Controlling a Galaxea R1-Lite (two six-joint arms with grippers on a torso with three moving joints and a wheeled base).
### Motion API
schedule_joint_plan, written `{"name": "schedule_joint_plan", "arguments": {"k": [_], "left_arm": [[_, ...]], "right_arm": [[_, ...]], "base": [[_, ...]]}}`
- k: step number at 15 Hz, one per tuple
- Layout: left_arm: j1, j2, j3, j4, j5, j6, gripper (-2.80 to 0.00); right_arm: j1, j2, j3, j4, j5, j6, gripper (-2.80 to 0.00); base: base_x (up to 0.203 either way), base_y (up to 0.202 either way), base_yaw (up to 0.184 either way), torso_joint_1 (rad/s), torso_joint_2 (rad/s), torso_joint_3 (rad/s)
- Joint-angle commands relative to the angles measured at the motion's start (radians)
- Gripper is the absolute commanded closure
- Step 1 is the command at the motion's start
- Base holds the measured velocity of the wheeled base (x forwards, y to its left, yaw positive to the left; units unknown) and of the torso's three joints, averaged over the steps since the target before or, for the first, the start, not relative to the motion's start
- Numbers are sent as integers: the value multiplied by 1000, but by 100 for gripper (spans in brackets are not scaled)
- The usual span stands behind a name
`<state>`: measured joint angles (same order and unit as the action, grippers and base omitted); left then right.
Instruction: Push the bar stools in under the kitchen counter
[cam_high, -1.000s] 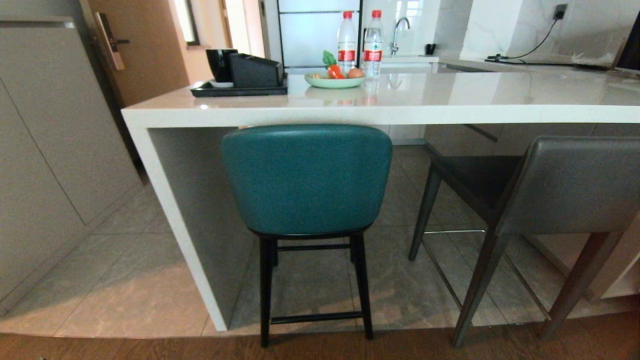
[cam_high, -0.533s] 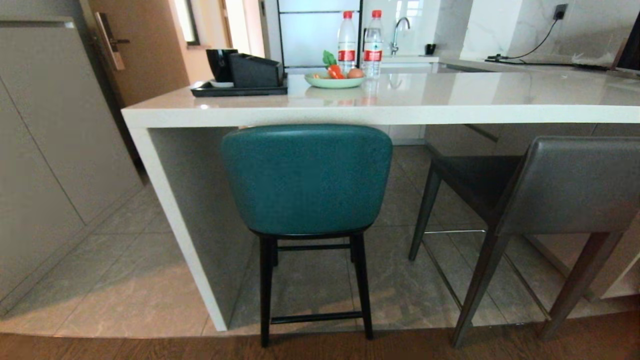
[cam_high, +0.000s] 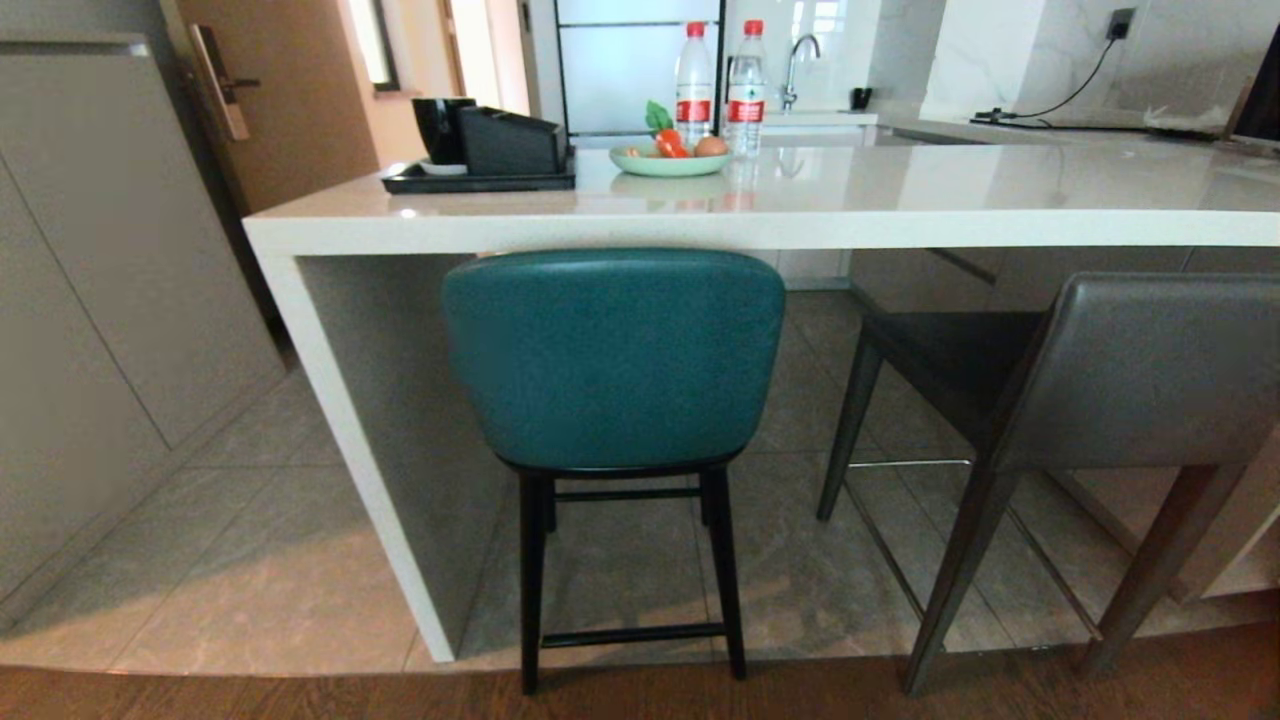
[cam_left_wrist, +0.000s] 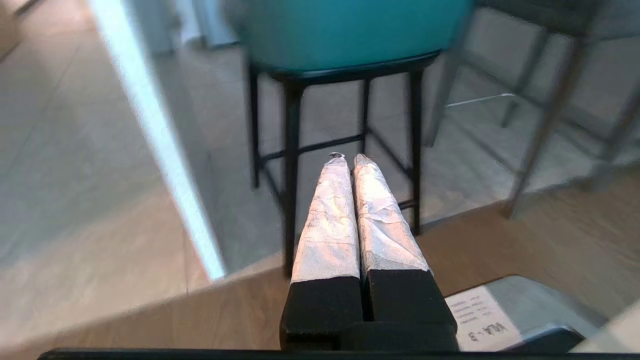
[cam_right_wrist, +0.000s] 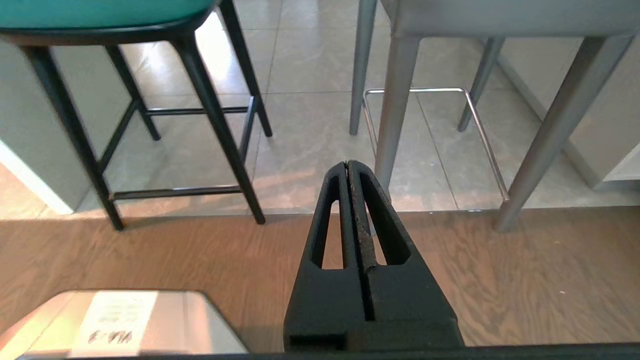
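Wood floor (cam_left_wrist: 150, 320); teal stool (cam_left_wrist: 345, 35) ahead of closed left claw (cam_left_wrist: 348, 159).

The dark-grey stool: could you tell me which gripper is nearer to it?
Right. The right gripper, shut, hangs low just before the dark-grey stool; the left gripper, also shut, faces the teal stool instead.
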<state>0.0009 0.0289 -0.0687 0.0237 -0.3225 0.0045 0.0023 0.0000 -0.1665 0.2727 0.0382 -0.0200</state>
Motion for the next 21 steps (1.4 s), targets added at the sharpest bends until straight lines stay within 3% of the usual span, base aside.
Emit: {"name": "schedule_joint_plan", "arguments": {"k": [1,2,4,6,8,9,11,12,14,15,17,19,21], "left_arm": [[1,-18,0,19,82,13,0],[1,-20,-2,25,143,33,0],[0,-22,21,21,275,93,0],[-1,-23,22,23,285,68,0],[-1,-23,24,22,284,59,0],[-1,-23,25,22,281,19,0],[0,-22,28,26,254,-146,0],[1,-22,28,25,247,-148,0],[1,-23,26,22,242,9,0],[1,-22,24,21,241,45,0],[1,-21,21,27,258,43,0],[0,-26,66,-12,319,68,0],[0,-25,68,-12,289,94,0]], "right_arm": [[0,0,116,-236,1,3,0],[0,0,158,-322,10,0,0],[0,0,168,-339,9,-31,0],[0,0,170,-337,-53,-19,0],[1,0,170,-337,-47,-18,0],[1,0,170,-322,-46,-16,0],[1,0,168,-275,-29,-4,0],[1,0,170,-277,-28,-8,0],[1,0,170,-276,-35,-24,0],[1,0,170,-276,-34,-24,0],[1,0,170,-276,-34,-24,0],[0,1,170,-278,-38,9,0],[1,2,170,-279,-38,18,0]], "base": [[0,0,0,0,0,0],[0,0,0,0,0,0],[0,0,0,0,0,0],[0,0,0,0,0,0],[0,0,0,0,0,0],[0,0,0,0,0,0],[0,0,0,0,0,0],[0,0,0,0,0,0],[0,0,0,0,0,0],[0,0,0,0,0,0],[0,0,0,0,0,0],[0,0,0,0,0,0],[0,0,0,0,0,0]]}}
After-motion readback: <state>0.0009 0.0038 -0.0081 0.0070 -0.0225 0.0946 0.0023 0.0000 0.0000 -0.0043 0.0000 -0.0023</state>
